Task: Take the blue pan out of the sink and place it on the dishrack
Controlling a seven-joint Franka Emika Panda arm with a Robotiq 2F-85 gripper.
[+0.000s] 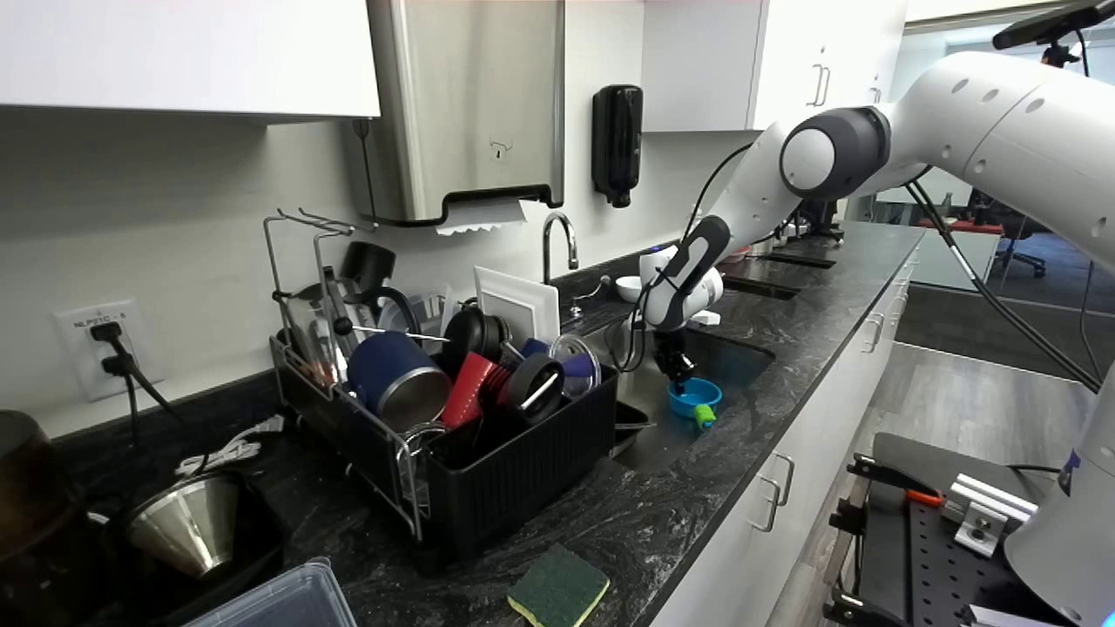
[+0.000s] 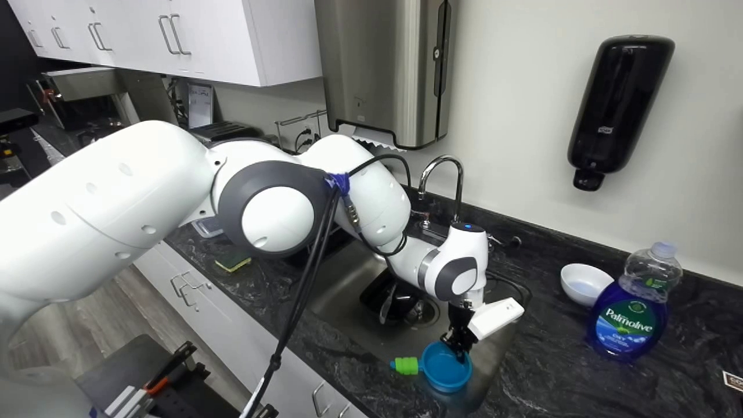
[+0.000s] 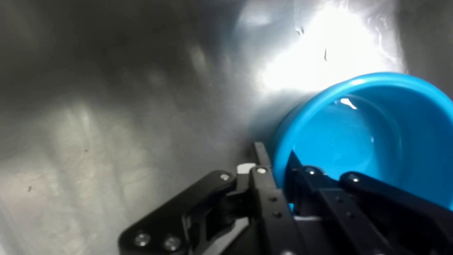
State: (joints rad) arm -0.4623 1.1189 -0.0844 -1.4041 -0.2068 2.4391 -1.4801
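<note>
Counting one white jointed robot arm, ending in one two-fingered black gripper. Closed, with the wall of one round blue pan pinched between two fingers, one outside the rim and one inside. Located, pan and fingertips alike, within one stainless-steel sink, with one ribbed green handle pointing towards the sink's front edge. Cannot tell whether touching the sink floor. Also counting in there one black vessel, unclear in shape, beside one round drain.

Next to the sink, on the dark marbled countertop, noting one black dishrack, crammed beyond full counting, yet including one dark-blue cylindrical vessel and one white square dish. Spotting one green-and-yellow rectangular sponge near the rack.

In both exterior views, counting one stainless-steel paper-towel dispenser, one black wall-mounted dispenser, one curved chrome faucet and one round white bowl.

Reading "Palmolive" and, lower, "OXY" on one clear bottle of blue liquid, standing just beside the bowl. Making out "TORK", probably, in small letters on the black dispenser. Reading "NLP21C", faintly, on one white wall outlet, with the last character unclear. Cannot read one small printed card, cut off at the edge of an exterior view.
</note>
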